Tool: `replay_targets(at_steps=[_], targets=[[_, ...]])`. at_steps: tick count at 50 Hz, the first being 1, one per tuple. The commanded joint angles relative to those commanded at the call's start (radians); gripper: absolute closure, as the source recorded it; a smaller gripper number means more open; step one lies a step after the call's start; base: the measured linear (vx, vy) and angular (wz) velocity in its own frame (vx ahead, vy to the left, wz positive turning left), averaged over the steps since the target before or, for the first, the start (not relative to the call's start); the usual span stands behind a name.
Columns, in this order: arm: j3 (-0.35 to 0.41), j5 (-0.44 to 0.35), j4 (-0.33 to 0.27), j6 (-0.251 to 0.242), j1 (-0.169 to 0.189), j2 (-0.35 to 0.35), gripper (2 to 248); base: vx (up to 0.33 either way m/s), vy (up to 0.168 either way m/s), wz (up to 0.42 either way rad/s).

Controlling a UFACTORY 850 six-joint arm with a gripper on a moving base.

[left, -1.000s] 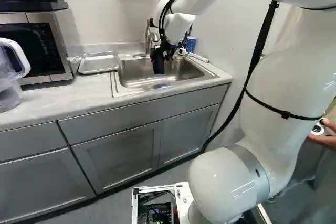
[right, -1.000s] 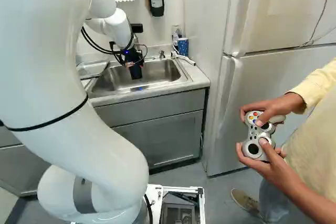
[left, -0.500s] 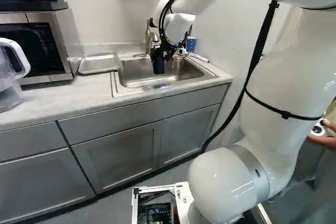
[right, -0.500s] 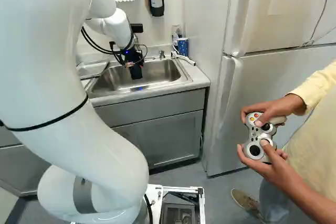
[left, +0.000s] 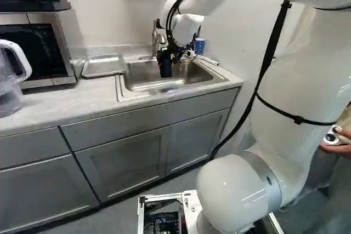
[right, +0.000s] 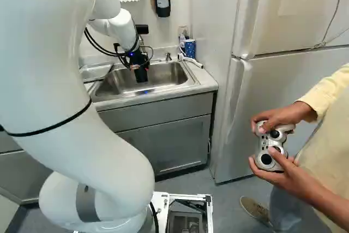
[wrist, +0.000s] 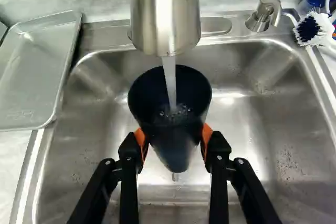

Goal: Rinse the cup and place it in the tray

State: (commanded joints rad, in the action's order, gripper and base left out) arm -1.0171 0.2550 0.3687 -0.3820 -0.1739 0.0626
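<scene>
Passable over the sink [wrist: 262, 150] toward the tray [wrist: 32, 77]. Blocked above the cup [wrist: 173, 142] by the faucet [wrist: 157, 19]. Narrowed at the far corner by the brush [wrist: 308, 29].

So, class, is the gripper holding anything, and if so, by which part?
Yes: the gripper holds the dark cup by opposite sides of its outer wall, below the open rim.

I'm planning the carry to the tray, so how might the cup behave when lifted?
The cup is probably stiff: its rim looks round though the fingers grip both sides. It may grow heavier as water streams in, and could slosh if tilted. Splashes could make it slippery.
</scene>
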Motion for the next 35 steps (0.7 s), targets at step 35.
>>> replay_targets(at_steps=[35], targets=[[0.0,0.0,0.0,0.0,0.0,0.0,130,0.0,0.0,0.0]])
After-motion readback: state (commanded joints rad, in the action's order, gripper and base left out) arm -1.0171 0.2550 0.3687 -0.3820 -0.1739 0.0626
